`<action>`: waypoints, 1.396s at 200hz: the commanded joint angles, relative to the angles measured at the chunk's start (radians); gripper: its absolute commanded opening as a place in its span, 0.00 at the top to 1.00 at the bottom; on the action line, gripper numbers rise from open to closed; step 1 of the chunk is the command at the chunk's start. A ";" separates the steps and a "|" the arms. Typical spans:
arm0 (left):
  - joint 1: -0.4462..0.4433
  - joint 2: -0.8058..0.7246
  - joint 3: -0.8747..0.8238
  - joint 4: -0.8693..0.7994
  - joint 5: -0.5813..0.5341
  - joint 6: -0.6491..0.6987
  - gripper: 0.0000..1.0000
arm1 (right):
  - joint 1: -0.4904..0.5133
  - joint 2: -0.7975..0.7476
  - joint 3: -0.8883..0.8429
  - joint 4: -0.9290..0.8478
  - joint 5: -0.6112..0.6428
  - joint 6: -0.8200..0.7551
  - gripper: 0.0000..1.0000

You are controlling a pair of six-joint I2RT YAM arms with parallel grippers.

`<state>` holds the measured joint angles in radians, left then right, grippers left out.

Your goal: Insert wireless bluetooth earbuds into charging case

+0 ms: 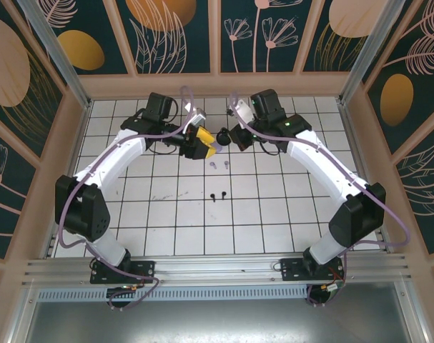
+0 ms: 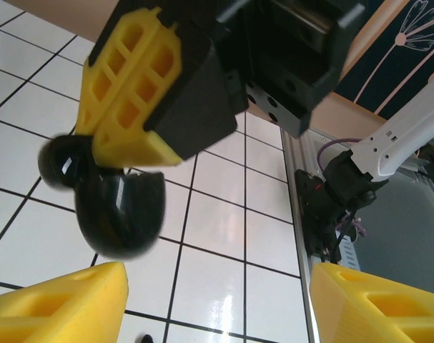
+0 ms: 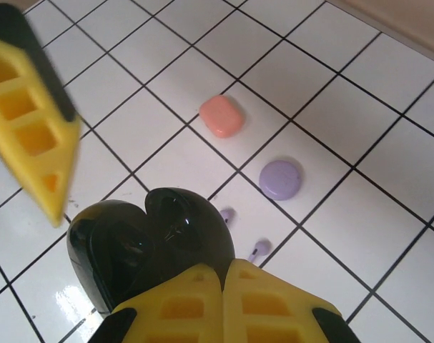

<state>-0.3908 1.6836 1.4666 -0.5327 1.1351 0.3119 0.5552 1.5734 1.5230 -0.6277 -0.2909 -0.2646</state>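
A glossy black charging case [image 3: 152,239], lid open, hangs above the tiles with my right gripper [image 3: 224,270] shut on its edge. Seen from above, the case [image 1: 222,136] sits between my right gripper [image 1: 235,137] and my left gripper [image 1: 206,145]. My left gripper [image 2: 217,307] is open just below and beside the case [image 2: 120,211], with nothing between its yellow fingers. Two lavender earbuds [image 3: 259,248] lie on the tiles under the case, and they are also seen from above [image 1: 219,165]. Two black earbuds [image 1: 217,194] lie nearer the arm bases.
A salmon case [image 3: 222,116] and a round lavender case [image 3: 280,179] rest shut on the white tiled table [image 1: 274,214]. One yellow finger of the left gripper [image 3: 31,121] reaches in close to the black case. Wooden walls ring the table.
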 commanded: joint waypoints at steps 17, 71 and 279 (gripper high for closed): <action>0.005 0.052 0.059 -0.090 0.050 0.071 0.34 | 0.053 -0.050 0.014 -0.013 0.013 -0.023 1.00; 0.006 0.088 0.111 -0.124 0.066 0.088 0.39 | 0.097 -0.027 0.037 -0.013 0.021 -0.022 1.00; 0.006 0.166 0.199 -0.173 0.147 0.136 0.70 | 0.113 -0.001 0.054 0.005 0.013 -0.021 1.00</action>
<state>-0.3813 1.8359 1.6203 -0.7193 1.2201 0.4080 0.6491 1.5623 1.5383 -0.6331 -0.2337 -0.2722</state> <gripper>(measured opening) 0.323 0.057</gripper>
